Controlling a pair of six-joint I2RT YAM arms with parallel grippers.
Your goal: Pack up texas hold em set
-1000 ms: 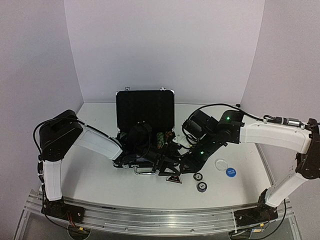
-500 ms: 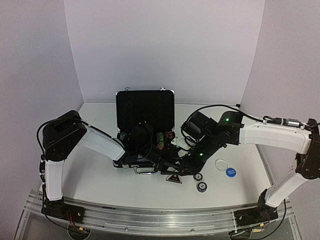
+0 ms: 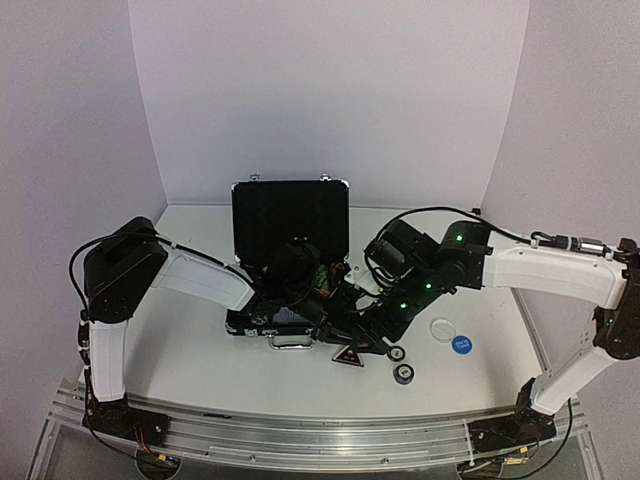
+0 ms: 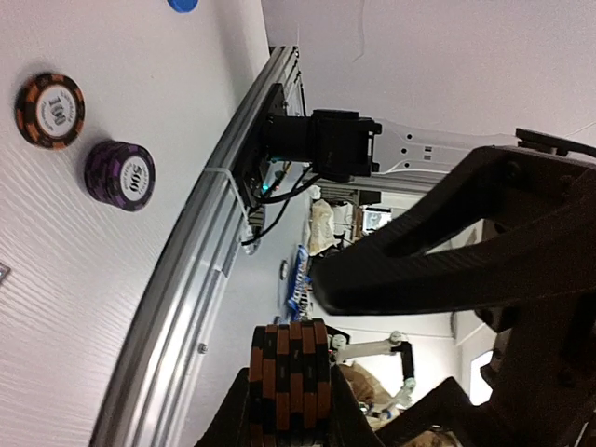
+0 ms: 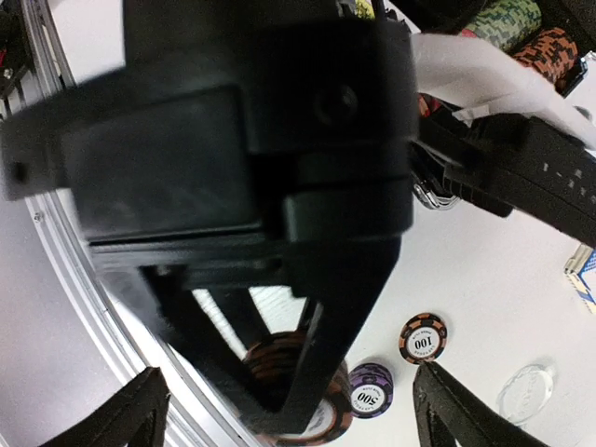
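Stack (image 4: 289, 368) of orange/black chips is in my L gripper (image 4: 289, 405). Fingers are closed on it, one on each end face afaict, chips edge-on to the cam. It's off the table (image 3: 180, 350), out front of the case (image 3: 290, 215) near its right front corner. Top view hides the stack behind both wrists.

Case is mid-table and open, lid upright. R wrist cam shows green chips (image 5: 503, 23) and orange chips (image 5: 549, 51) already racked inside.

R gripper (image 3: 362, 338): fingers spread wide, holding nothing. It's pointed at L gripper and the stack, v. close. Can't tell if the stack is actually between its fingers or just in front.

Loose on the table:
- marker (image 3: 348, 357) just in front of the case
- 100 chip (image 4: 49, 110) flat and short stack of 500 chips, just right of the marker, near each other, not touching
- clear disc (image 3: 441, 328) and blue disc (image 3: 461, 345) further right

Step, my read: loading chips, partway through. This stack is either a handoff to R or a straight drop into the case, can't say which.

Next move needs:
- stack axis lined up w/ a free groove in the case
- lower till seated, then release. Letting go early and the chips fan out.
- arms are crowded, so one must back off before the other swings to the case

After that: the 100 chip, the short 500 stack, discs, marker, then the lid.
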